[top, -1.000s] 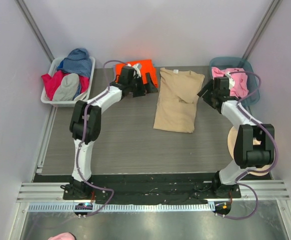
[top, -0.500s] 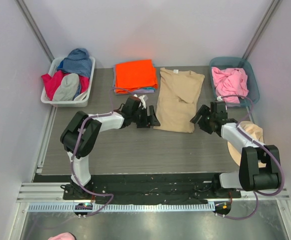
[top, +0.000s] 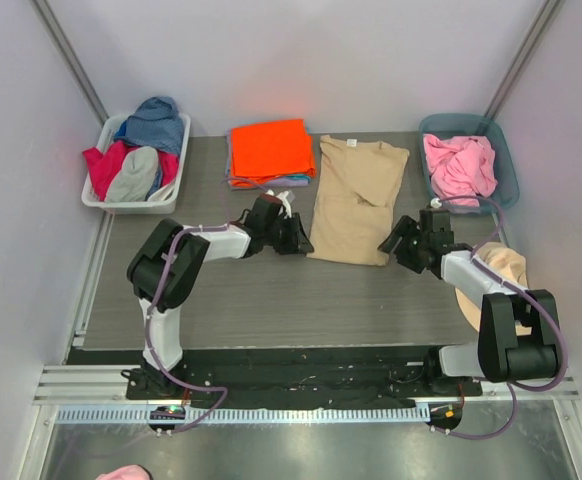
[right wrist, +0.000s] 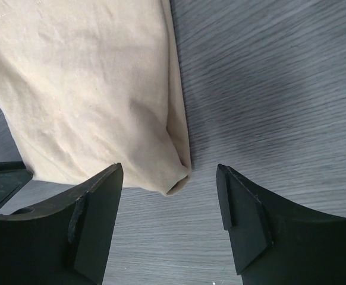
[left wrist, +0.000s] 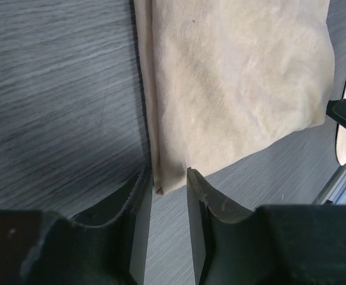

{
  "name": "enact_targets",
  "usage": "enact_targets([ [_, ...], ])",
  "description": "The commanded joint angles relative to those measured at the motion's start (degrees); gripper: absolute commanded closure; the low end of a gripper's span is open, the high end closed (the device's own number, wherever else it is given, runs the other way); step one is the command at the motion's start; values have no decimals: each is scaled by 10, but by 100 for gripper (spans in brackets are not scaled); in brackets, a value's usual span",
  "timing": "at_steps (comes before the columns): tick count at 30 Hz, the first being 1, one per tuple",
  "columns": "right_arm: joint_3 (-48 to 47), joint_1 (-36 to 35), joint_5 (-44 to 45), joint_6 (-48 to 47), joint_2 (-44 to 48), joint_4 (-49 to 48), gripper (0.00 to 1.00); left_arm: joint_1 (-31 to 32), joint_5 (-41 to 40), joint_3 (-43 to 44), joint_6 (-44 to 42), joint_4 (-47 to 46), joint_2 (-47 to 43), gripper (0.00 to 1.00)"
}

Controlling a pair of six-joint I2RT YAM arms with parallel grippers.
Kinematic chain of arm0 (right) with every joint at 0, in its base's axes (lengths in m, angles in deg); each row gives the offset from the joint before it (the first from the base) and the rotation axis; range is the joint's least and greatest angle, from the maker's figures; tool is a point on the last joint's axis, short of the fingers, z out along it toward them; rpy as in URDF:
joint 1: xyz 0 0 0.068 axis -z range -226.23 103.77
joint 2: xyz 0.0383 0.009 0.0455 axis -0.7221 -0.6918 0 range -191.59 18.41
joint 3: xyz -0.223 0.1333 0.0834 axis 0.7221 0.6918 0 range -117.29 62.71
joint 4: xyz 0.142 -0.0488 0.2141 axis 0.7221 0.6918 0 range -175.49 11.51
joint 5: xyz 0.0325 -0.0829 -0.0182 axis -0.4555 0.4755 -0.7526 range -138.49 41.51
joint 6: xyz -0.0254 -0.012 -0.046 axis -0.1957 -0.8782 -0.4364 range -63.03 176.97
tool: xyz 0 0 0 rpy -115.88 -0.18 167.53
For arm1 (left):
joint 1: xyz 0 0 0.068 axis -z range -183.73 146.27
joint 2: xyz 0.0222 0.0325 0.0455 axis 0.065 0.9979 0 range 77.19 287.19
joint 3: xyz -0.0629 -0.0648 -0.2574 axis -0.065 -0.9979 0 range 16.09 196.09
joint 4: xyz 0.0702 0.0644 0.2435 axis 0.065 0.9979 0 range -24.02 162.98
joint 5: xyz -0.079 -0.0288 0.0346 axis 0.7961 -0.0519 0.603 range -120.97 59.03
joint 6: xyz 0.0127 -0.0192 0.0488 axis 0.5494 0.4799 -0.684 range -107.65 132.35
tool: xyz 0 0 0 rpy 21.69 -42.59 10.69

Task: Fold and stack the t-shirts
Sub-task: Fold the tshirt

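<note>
A tan t-shirt [top: 356,200] lies folded lengthwise in the middle of the table. My left gripper [top: 299,243] sits low at its near left corner. In the left wrist view its jaws [left wrist: 169,178] are narrowed but still apart, and the corner of the tan cloth [left wrist: 238,77] lies between the fingertips. My right gripper [top: 391,243] is at the near right corner. It stands open [right wrist: 170,172], with the rolled edge of the shirt [right wrist: 90,89] between its fingers and untouched. A folded orange t-shirt [top: 269,148] rests on lavender ones [top: 271,183] at the back.
A teal bin [top: 501,140] at the back right holds a crumpled pink t-shirt [top: 458,165]. A white basket [top: 136,205] at the back left holds mixed clothes. A tan round thing [top: 501,265] lies by the right arm.
Both arms have come from the back of the table down to the tan shirt's near corners. The left jaws have narrowed from wide open. The orange stack is uncovered now.
</note>
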Motion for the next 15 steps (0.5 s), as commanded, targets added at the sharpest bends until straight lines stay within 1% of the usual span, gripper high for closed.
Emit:
enact_targets([
  [1, -1, -1, -14, -14, -5, -35, 28, 0, -6, 14, -6, -8, 30, 68],
  [4, 1, -1, -24, -11, -14, -43, 28, 0, 2, 17, 1, -19, 40, 74],
  [5, 2, -1, -26, -10, -21, -45, 28, 1, 4, 18, 3, -23, 45, 80],
  [7, 7, -1, -34, -8, -25, -52, 29, 0, 11, 18, 10, -31, 49, 88],
  [8, 9, -1, -36, -6, -30, -55, 30, 0, 13, 18, 13, -34, 55, 95],
  [9, 12, -1, -40, -4, -33, -61, 31, 1, 16, 18, 14, -36, 56, 97],
  [11, 21, -1, -45, -1, -37, -69, 35, 1, 17, 18, 15, -37, 56, 99],
  [12, 23, -1, -47, -1, -44, -78, 42, 0, 17, 17, 15, -37, 57, 100],
  [14, 30, -1, -53, 0, -52, -86, 51, 0, 17, 15, 15, -37, 56, 100],
  [15, 33, -1, -55, 2, -58, -93, 63, 0, 16, 15, 15, -37, 55, 100],
])
